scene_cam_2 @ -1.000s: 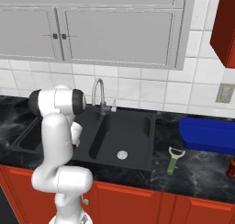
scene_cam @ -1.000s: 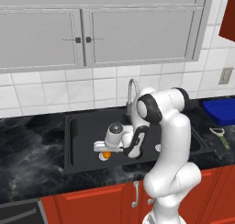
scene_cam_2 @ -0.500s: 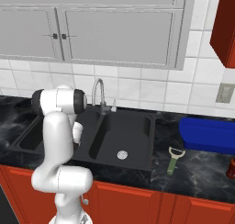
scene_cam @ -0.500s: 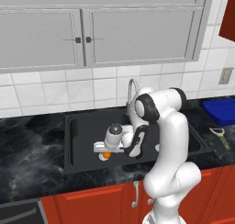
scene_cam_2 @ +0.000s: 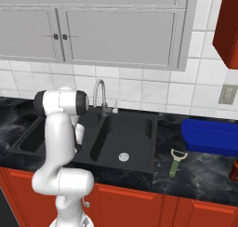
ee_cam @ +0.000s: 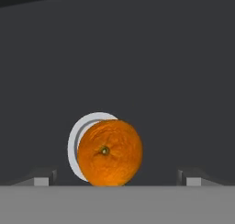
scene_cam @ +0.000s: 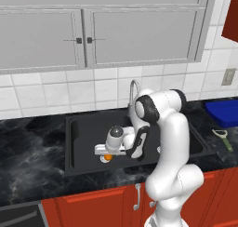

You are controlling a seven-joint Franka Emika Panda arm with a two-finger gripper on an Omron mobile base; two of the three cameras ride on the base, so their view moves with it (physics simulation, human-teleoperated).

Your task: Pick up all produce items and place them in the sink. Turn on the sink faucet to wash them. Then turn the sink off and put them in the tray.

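Your gripper [scene_cam: 106,151] hangs in the sink's [scene_cam: 83,163] left basin, fingers spread wide, holding nothing. The orange [ee_cam: 109,153] sits between them, covering most of the drain [ee_cam: 73,142]. Your arm hides much of the faucet [scene_cam: 133,87].

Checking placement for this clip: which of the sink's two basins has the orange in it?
The left basin, the one the gripper reaches into: the orange lies on its floor, over its drain. The right basin holds only its bare silver drain.
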